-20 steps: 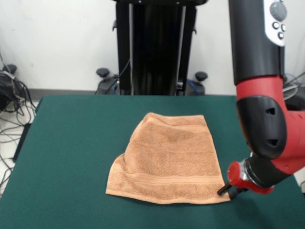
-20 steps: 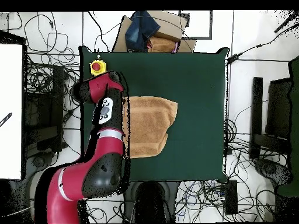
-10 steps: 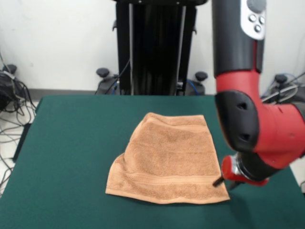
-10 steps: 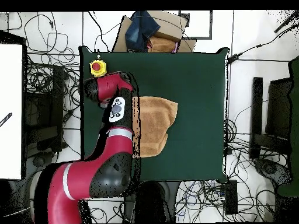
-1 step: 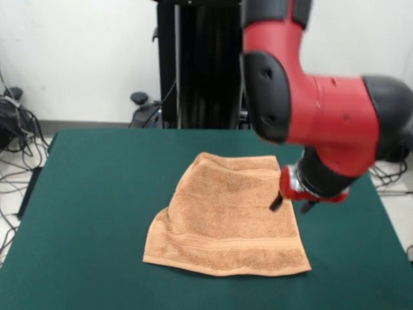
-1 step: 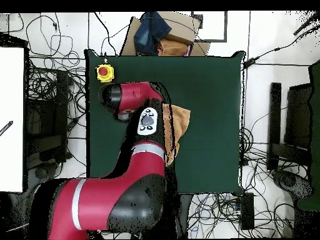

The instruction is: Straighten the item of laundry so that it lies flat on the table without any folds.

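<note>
At centre frame, the claw (image 5: pixel 289 204) hovers over the towel (image 5: pixel 229 223)'s right edge on the counter (image 5: pixel 97 194); it is open. Its next move likely calls for gripping a folded edge.

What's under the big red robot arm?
In the overhead view the arm covers most of the towel; only one side peeks out. The front view shows the towel lying on the green table, gripper at its edge. Nothing else shows.
</note>
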You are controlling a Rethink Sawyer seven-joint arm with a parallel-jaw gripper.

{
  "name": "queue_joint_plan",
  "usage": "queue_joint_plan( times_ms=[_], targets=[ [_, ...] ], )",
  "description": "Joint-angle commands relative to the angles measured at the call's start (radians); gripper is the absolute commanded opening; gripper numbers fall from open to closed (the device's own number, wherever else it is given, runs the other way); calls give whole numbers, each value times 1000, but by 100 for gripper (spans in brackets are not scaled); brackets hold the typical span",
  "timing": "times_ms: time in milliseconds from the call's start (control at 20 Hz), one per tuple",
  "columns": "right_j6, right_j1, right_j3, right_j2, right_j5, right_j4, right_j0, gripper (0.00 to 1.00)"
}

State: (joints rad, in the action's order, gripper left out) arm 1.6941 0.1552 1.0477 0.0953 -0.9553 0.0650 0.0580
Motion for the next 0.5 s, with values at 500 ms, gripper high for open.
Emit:
queue_joint_plan(
  times_ms=[500],
  targets=[
    [-188, -157, -11, -98, 160, 244, -64, 100]
  ],
)
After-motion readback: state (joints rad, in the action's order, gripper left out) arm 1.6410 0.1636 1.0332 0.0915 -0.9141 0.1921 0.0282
